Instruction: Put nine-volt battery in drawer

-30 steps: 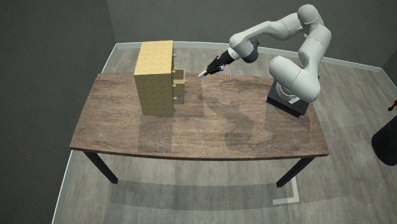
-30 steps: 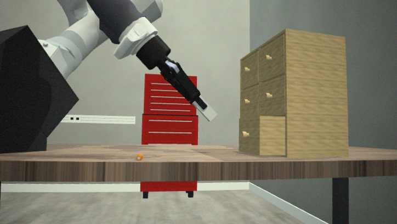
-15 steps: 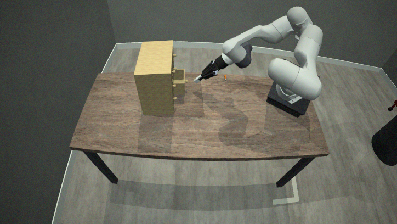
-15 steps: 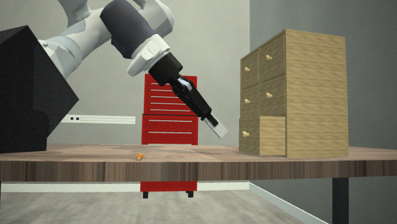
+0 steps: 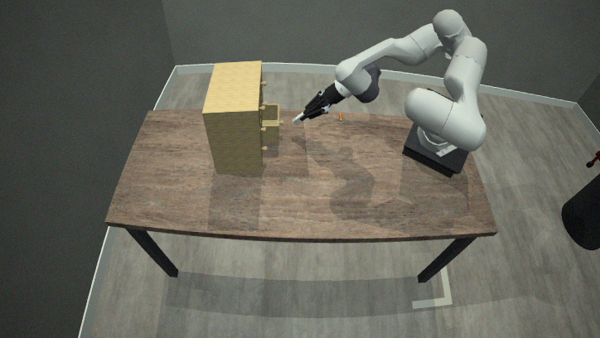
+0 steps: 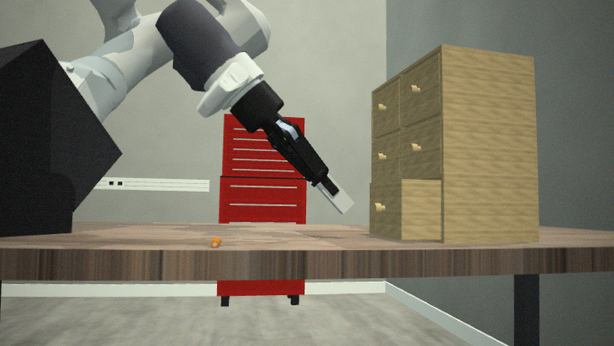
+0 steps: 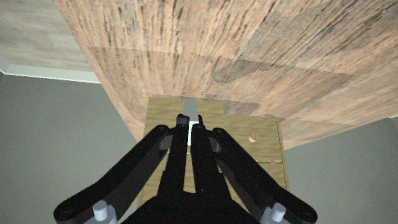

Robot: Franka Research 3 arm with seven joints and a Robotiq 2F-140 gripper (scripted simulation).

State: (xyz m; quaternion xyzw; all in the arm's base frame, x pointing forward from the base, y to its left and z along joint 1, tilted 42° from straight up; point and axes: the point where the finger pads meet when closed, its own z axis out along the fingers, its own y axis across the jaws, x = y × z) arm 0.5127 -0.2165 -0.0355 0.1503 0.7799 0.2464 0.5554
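gripper (image 5: pixel 297 118) (image 6: pixel 343 203) (image 7: pixel 189 108) fully closed, nothing held. can't see the nine-volt battery; check the pulled-out bottom-right drawer (image 5: pixel 271 135) (image 6: pixel 421 209) (image 7: pixel 164 111). an off-center push could jam it or twist the chest (image 5: pixel 237 142) (image 6: pixel 489 146) (image 7: pixel 272 170).

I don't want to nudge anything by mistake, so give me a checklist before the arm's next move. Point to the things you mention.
1. Chest (image 5: pixel 234 142) (image 6: pixel 489 150) (image 7: pixel 267 150) upright: ok.
2. Bottom right drawer (image 5: pixel 271 136) (image 6: pixel 421 210) (image 7: pixel 162 112) shut: not ok, it stands out.
3. Top two rows shut: ok.
4. Claw (image 5: pixel 297 119) (image 6: pixel 343 203) (image 7: pixel 189 108) shut, nothing held: ok.
5. Nine-volt battery inside that drawer: cannot tell.
6. Small orange cylinder (image 5: pixel 340 116) (image 6: pixel 215 242) on the table (image 5: pixel 167 201) (image 6: pixel 300 264) (image 7: pixel 165 55): ok.
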